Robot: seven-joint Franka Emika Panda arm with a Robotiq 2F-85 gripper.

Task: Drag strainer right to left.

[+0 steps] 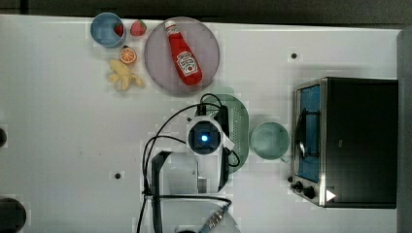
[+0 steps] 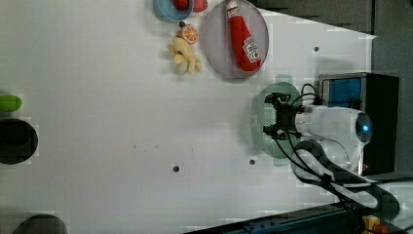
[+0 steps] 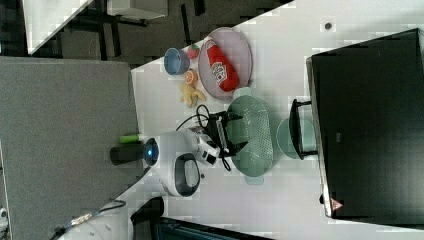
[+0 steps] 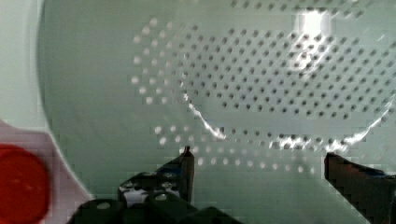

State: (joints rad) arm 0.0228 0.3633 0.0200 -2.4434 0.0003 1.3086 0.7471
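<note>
Strainer [image 3: 252, 131]: light, stiff, probably slippery plastic. Gripper [image 3: 239, 132], jaws spread, above bowl; hook its rim.

mint perforated strainer [image 3: 252, 132], upright

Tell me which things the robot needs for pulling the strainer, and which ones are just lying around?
Needed:
- the strainer, pale green with holes
- the gripper, open over the strainer

Just lying around:
- green cup
- toaster oven
- ketchup bottle on a plate
- blue bowl
- strawberry
- orange half
- banana
</note>
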